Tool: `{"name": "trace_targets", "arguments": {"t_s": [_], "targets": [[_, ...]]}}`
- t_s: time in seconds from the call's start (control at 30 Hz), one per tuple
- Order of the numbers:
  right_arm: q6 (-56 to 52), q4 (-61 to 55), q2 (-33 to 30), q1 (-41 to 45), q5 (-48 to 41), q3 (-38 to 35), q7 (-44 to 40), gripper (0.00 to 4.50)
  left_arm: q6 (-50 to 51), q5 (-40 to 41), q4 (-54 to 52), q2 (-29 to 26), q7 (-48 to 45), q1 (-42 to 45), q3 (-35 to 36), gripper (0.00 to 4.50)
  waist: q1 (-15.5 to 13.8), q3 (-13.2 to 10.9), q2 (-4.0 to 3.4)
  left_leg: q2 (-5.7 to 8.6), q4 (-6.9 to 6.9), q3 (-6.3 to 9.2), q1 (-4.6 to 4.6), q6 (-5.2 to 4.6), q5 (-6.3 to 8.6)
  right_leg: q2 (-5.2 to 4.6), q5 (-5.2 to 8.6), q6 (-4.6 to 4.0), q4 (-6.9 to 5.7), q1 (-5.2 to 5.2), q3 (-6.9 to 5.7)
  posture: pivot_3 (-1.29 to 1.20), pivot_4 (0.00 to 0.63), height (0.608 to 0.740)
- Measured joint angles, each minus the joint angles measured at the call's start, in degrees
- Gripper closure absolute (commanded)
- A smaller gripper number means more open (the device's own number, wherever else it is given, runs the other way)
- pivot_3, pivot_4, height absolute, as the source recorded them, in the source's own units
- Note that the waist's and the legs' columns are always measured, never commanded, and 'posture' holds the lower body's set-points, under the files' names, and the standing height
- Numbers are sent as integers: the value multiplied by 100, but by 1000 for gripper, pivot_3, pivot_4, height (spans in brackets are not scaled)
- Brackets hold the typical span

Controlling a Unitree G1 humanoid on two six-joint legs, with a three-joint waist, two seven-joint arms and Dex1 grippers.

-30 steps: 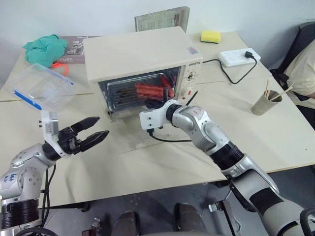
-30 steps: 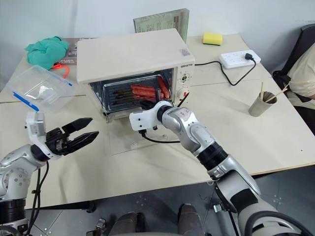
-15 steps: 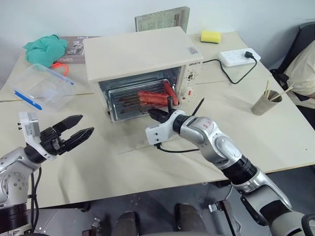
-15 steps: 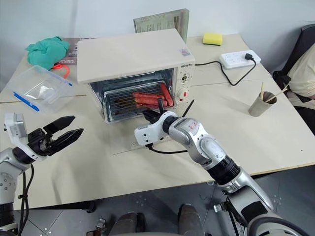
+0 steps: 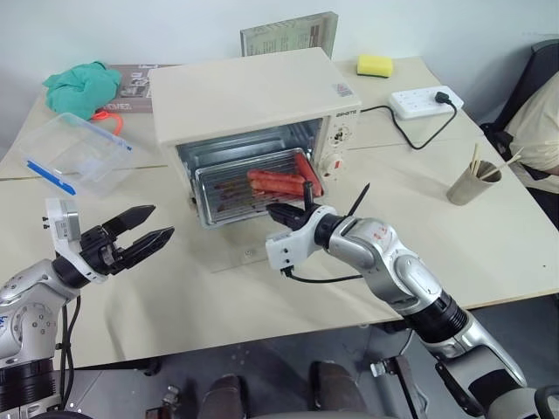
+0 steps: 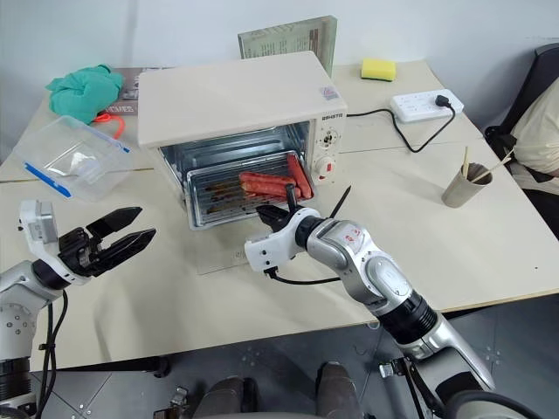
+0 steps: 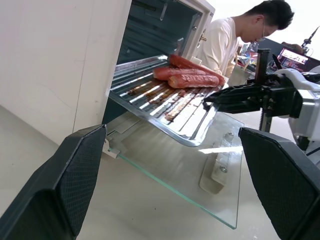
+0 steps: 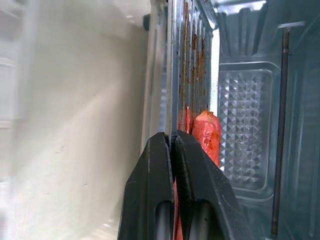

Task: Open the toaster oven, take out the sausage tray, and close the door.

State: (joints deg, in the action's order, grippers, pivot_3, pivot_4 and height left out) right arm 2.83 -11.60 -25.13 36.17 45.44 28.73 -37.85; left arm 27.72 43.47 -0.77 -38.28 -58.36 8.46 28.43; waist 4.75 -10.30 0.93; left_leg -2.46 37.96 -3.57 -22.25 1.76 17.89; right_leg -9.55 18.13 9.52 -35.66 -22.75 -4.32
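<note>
Ribbed shiny metal sausage tray (image 5: pixel 249 185), clear glass door (image 7: pixel 200 172)

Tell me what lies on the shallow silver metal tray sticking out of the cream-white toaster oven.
Three red sausages lie near the right end of the silver tray, with brown greasy streaks along its ribbed bottom. The shut right gripper covers part of its front rim.

The right gripper (image 5: pixel 291 210) pinches the near rim of the sausage tray (image 5: pixel 229 185), and its fingers cover that edge. The seated person (image 5: pixel 540 131) at the far right is cut off by the picture's edge. The oven panel's (image 5: pixel 339 144) lettering is too small to read.
</note>
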Motion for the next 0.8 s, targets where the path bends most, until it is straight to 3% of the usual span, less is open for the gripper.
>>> {"name": "trace_targets", "arguments": {"t_s": [0.37,0.8], "targets": [[124,-450,-150,-391,-88,-1,-427,4480,55,6,150,-2,-24,35,-30,0,-40,0,1,0,5,-1,-1,-1,1,0,0,0,0,1,0,0,150,740],[403,-725,-244,-676,-203,-348,-223,4480,200,108,140,0,-62,52,-82,0,-114,1,2,0,6,-2,-1,-2,1,0,0,-1,0,1,0,0,150,740]]}}
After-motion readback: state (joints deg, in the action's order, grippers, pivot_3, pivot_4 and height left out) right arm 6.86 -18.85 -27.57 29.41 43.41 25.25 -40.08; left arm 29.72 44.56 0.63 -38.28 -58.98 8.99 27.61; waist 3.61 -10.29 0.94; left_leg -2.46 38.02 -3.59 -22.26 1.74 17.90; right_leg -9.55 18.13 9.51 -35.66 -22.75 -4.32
